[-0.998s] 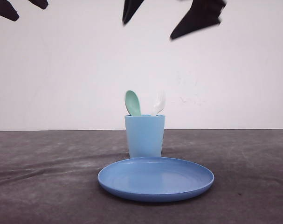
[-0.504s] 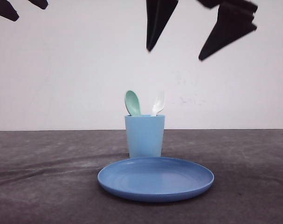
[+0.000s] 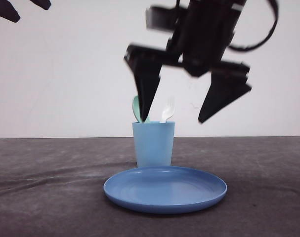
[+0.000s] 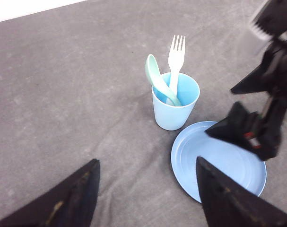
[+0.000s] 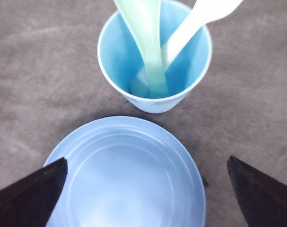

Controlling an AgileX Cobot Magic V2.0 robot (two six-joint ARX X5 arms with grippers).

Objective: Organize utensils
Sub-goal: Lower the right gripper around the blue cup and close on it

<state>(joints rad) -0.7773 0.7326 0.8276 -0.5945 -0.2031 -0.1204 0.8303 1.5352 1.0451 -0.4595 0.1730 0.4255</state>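
A mint-green spoon (image 3: 136,109) and a white fork (image 3: 168,107) stand handle-down in a light blue cup (image 3: 153,144) at the table's middle. In front of the cup lies the round blue plate (image 3: 164,190), with nothing on it. My right gripper (image 3: 172,120) hangs open over the plate, in front of the cup; its tips are level with the utensil heads and touch nothing. In the right wrist view it (image 5: 147,161) is above the plate (image 5: 124,175), with the spoon (image 5: 148,42) and fork (image 5: 195,19) ahead. My left gripper (image 4: 147,161) is open, high at the left.
The table is covered with a dark grey cloth (image 3: 51,187), slightly wrinkled at the left. A white wall (image 3: 65,74) rises behind the table. Open cloth lies on both sides of the cup and plate.
My right gripper has come down from the top of the front view. The left gripper, the cup and the utensils have stayed where they were.
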